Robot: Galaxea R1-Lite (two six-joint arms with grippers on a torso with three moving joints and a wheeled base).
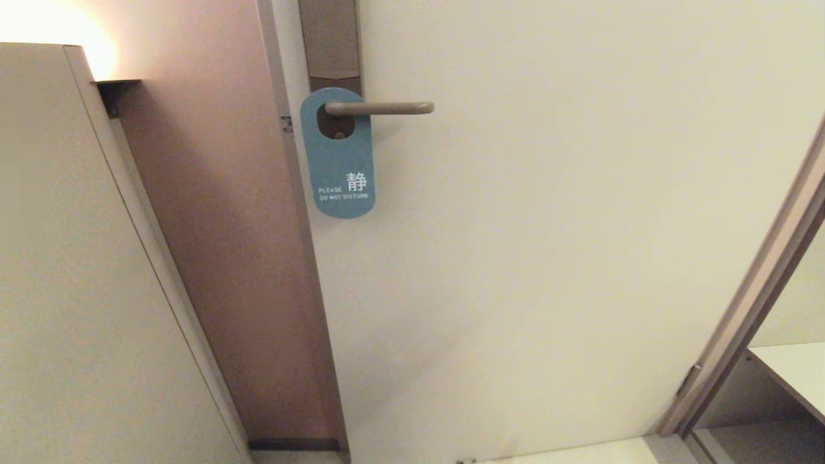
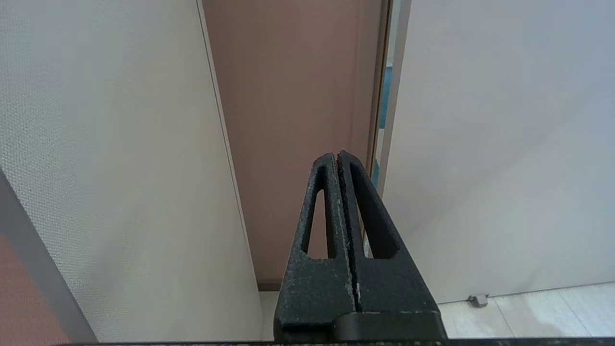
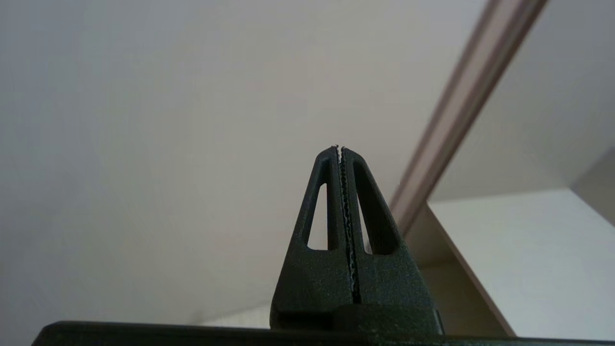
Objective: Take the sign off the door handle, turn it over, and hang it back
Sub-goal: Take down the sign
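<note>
Sign: the sign (image 1: 339, 164) hangs blue side out on the door handle (image 1: 380, 108), the lever passing through its oval hole; white "Please do not disturb" lettering faces the room. In the head view it sits at about 11 o'clock from the centre.
Handle: a slim lever that runs out toward 3 o'clock from the brown backplate (image 1: 330, 42) on the pale door (image 1: 548, 258).
Left tool: the left tool (image 2: 339, 154) is closed and empty, aimed at the brown wall strip (image 2: 293, 120) beside the door edge; this arm looks parked.
Right tool: the right tool (image 3: 339, 148) is closed on nothing, facing the bare door with the door frame (image 3: 461, 105) at its 2 o'clock; the sign is not in its view.
Step in hand: reaching for the sign, by my judgement; nothing is removed yet.
Doing it well: open the tool before arriving, pinch the card's lower rounded end at 6 o'clock, clear of the lever, then slide it toward the lever's free tip at 3 o'clock rather than pulling straight out.
Risk: a thin card flat on the door offers little edge; it may swing or slip.
</note>
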